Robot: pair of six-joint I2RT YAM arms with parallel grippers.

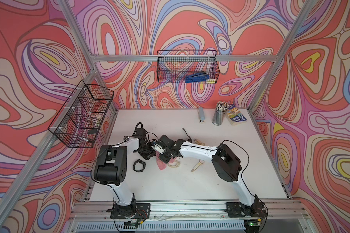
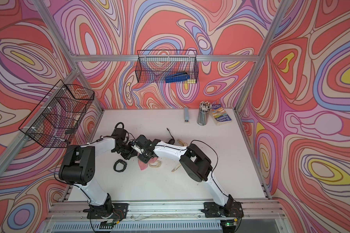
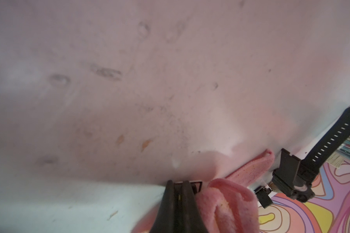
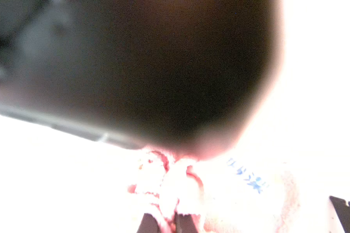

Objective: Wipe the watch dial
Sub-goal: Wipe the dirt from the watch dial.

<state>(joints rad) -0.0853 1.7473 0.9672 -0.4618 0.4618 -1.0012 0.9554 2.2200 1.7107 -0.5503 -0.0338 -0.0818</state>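
Overhead pair; wrist views near cloth [image 3: 230,201]

- Your left arm [image 1: 129,144] rises from its base with the elbow lifted high and the forearm angled in toward the middle
- Your right arm [image 1: 198,150] mirrors it, elbow raised and forearm pointing inward, so the two wrists nearly meet
- Your left gripper [image 3: 178,182] has its jaws pressed together, angled downward
- Your right gripper [image 4: 167,219] is clamped tight too, held low just beside the left one
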